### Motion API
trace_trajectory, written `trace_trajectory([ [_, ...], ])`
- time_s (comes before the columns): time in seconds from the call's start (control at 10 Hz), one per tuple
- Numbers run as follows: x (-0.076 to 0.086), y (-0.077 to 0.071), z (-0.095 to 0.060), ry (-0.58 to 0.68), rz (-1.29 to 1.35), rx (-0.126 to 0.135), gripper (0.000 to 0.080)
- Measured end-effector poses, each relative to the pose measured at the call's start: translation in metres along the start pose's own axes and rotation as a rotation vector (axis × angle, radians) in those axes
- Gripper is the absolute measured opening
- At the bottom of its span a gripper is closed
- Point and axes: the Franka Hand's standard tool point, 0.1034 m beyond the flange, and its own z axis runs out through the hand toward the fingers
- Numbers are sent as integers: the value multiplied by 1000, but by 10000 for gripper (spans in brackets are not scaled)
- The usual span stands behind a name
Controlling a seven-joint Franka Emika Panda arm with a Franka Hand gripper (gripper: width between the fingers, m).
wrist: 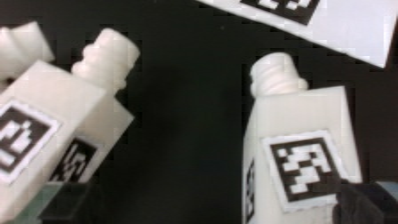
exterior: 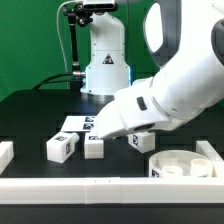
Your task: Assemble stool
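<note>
The round white seat (exterior: 181, 165) lies at the exterior view's lower right, inside the rails. Two white tagged legs (exterior: 62, 147) (exterior: 93, 147) lie left of centre, and a third leg (exterior: 144, 143) lies under my gripper (exterior: 138, 140), which hangs low over the table. In the wrist view two legs with threaded ends lie side by side, one (wrist: 63, 120) and the other (wrist: 294, 130), and a third peeks in at the edge (wrist: 15, 50). My gripper (wrist: 210, 208) is open. Black table shows between its dark fingers (wrist: 368, 200), and one finger overlaps the end of the nearer leg.
The marker board (exterior: 80, 124) lies behind the legs and shows in the wrist view (wrist: 306, 15). White border rails run along the front (exterior: 100, 190), the exterior view's left (exterior: 5, 152) and right (exterior: 212, 152). The robot base (exterior: 105, 70) stands at the back.
</note>
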Motion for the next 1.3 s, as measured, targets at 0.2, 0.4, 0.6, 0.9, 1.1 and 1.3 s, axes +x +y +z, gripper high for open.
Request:
trace_trajectory([
  [0.2, 1, -6, -4, -52, 48, 21, 649],
  [0.4, 1, -7, -3, -52, 41, 27, 649],
  [0.6, 1, -8, -5, -49, 23, 38, 649],
  [0.9, -8, -21, -16, -20, -12, 47, 649],
  [1.1, -4, -31, -18, 20, -30, 60, 649],
  [1.3, 4, -33, -16, 58, -36, 77, 649],
])
